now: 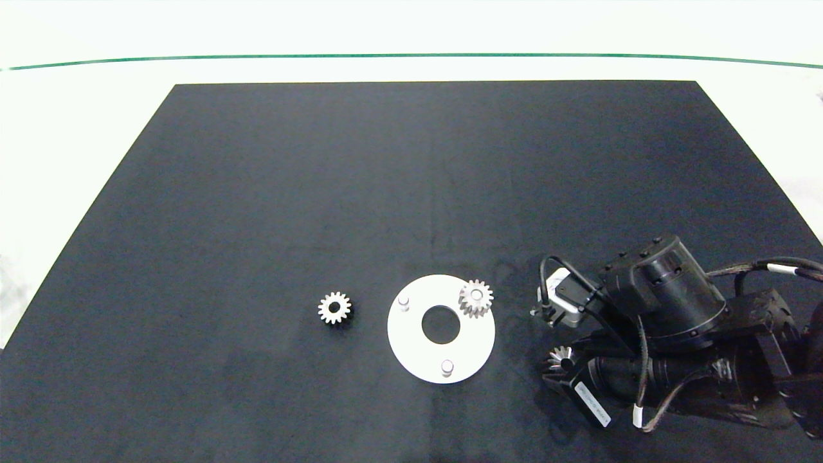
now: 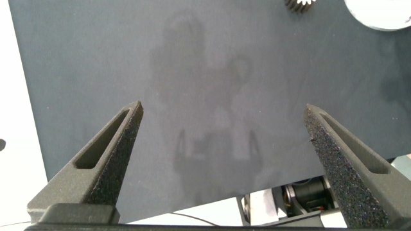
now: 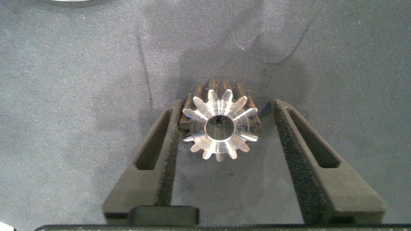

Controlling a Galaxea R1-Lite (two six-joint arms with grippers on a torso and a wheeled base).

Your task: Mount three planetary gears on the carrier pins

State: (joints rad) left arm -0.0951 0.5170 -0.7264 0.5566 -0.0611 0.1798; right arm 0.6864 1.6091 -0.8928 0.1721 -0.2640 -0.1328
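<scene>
The white disc [image 1: 418,350] lies on the dark mat with its carrier pins up. Two pins are bare, one [image 1: 403,301] at the disc's left and one [image 1: 447,368] at its front. A planetary gear [image 1: 476,298] sits on the third pin at the back right. A second gear [image 1: 334,308] lies loose left of the disc. The third gear [image 3: 221,125] sits between the fingers of my right gripper [image 3: 228,112], right of the disc; one finger touches it and a narrow gap shows on the other side. My left gripper [image 2: 223,115] hangs open over bare mat.
In the left wrist view the loose gear [image 2: 298,5] and the disc's rim [image 2: 379,16] show far beyond the fingers. The black mat [image 1: 321,193] covers most of the white table, and its back half is bare. The left arm is outside the head view.
</scene>
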